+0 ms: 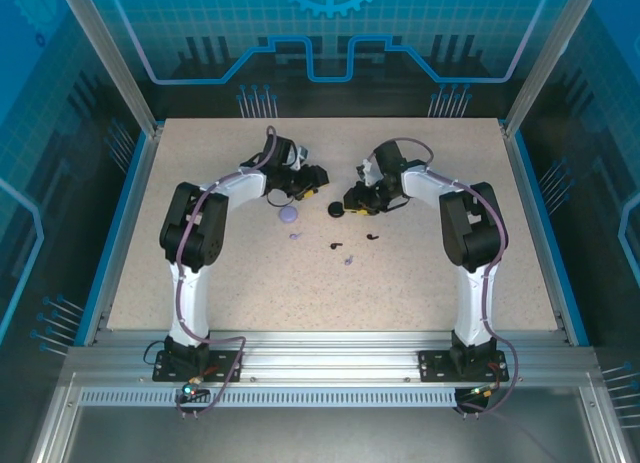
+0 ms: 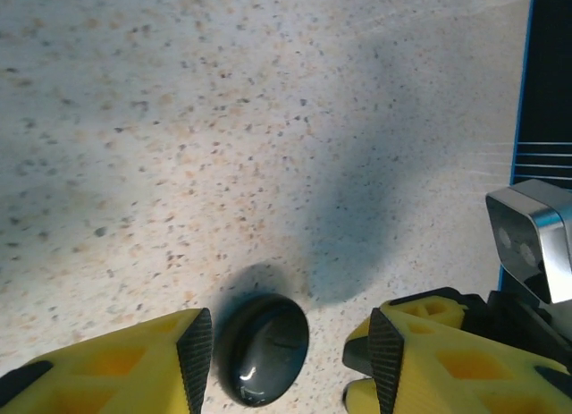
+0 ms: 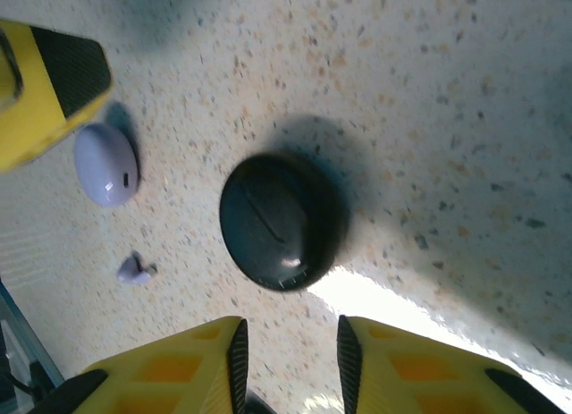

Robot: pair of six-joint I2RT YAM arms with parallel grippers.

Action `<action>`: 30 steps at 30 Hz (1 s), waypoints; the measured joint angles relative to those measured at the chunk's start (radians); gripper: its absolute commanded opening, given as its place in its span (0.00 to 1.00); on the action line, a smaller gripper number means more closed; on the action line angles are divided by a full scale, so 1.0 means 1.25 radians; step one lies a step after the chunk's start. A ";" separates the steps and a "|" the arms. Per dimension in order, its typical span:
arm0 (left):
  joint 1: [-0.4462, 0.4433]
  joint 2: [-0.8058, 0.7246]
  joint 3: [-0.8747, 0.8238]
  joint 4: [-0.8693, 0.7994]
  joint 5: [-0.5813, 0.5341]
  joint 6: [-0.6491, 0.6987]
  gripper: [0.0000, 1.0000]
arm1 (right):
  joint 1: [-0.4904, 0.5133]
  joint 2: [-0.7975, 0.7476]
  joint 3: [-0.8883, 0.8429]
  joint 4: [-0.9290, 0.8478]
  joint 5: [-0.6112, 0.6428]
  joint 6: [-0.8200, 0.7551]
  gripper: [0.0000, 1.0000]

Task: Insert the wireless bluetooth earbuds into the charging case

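Four earbuds (image 1: 335, 247), two cases (image 1: 336, 211) loose mid-counter (image 1: 450, 293).
Earbuds: two purple, two black; cases: one purple, one black, all lying apart. Left hand (image 2: 290, 338) released, right hand (image 3: 288, 351) slightly parted, both empty.

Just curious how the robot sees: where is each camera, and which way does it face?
Top: above and behind, looking down at the table; left arm and right arm show whole.
Left wrist: on the left arm, facing down past the left end effector at the black case.
Right wrist: likewise on the right arm; right end effector, black case, purple case.
Shared: the black case.
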State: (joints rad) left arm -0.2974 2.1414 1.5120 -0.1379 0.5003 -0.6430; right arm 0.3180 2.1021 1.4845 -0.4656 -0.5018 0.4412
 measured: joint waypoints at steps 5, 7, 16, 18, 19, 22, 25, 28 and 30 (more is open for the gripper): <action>-0.002 0.032 0.005 -0.012 0.016 0.008 0.53 | 0.004 0.000 0.000 0.024 -0.001 0.027 0.31; -0.003 0.046 0.005 -0.019 0.017 0.012 0.53 | 0.004 0.001 0.001 0.026 -0.002 0.033 0.32; -0.016 0.056 0.005 -0.033 0.026 0.012 0.53 | 0.007 0.029 0.011 0.030 -0.002 0.052 0.31; -0.019 0.056 0.005 -0.033 0.027 0.012 0.53 | 0.009 0.031 0.011 0.030 -0.003 0.054 0.30; -0.020 0.056 0.005 -0.033 0.029 0.013 0.52 | 0.011 0.032 0.012 0.030 -0.003 0.055 0.30; -0.022 0.056 0.005 -0.033 0.032 0.013 0.52 | 0.014 0.037 0.015 0.031 -0.005 0.055 0.29; -0.023 0.056 0.005 -0.033 0.035 0.012 0.51 | 0.014 0.047 0.023 0.032 -0.005 0.058 0.28; -0.023 0.056 0.005 -0.033 0.044 0.011 0.50 | 0.014 0.054 0.023 0.033 -0.004 0.061 0.26; -0.023 0.056 0.005 -0.033 0.047 0.011 0.50 | 0.014 0.056 0.023 0.033 -0.003 0.063 0.25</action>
State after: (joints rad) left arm -0.3267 2.2116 1.5177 -0.1787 0.5594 -0.6289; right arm 0.3359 2.1723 1.5131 -0.4248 -0.5053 0.5205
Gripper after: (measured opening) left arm 0.505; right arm 0.261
